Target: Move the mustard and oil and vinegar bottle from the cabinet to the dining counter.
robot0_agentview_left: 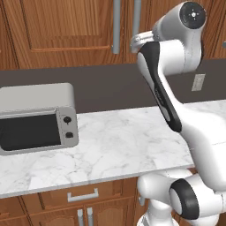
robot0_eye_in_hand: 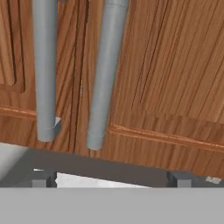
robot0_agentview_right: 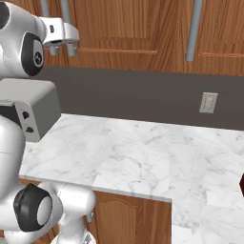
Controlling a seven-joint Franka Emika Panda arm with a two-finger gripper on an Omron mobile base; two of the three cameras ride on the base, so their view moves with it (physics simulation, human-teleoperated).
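The cabinet (robot0_eye_in_hand: 166,74) is a reddish-brown wall cabinet, and its panelled doors are closed. Two long grey bar handles (robot0_eye_in_hand: 103,74) hang side by side at the seam between the doors. My gripper (robot0_eye_in_hand: 111,179) is open, its fingertips (robot0_eye_in_hand: 41,178) spread wide just below the handles' lower ends and holding nothing. In the right base view the gripper (robot0_agentview_right: 63,46) is raised against the doors beneath the same handles (robot0_agentview_right: 66,12). The mustard and the oil and vinegar bottle are hidden. The dining counter is out of view.
A silver toaster oven (robot0_agentview_left: 37,117) stands at the left on the marble worktop (robot0_agentview_left: 119,145). Below are low drawer cabinets (robot0_agentview_left: 84,196). A dark backsplash carries a wall outlet (robot0_agentview_right: 208,102). Another door handle (robot0_agentview_right: 193,31) hangs further right.
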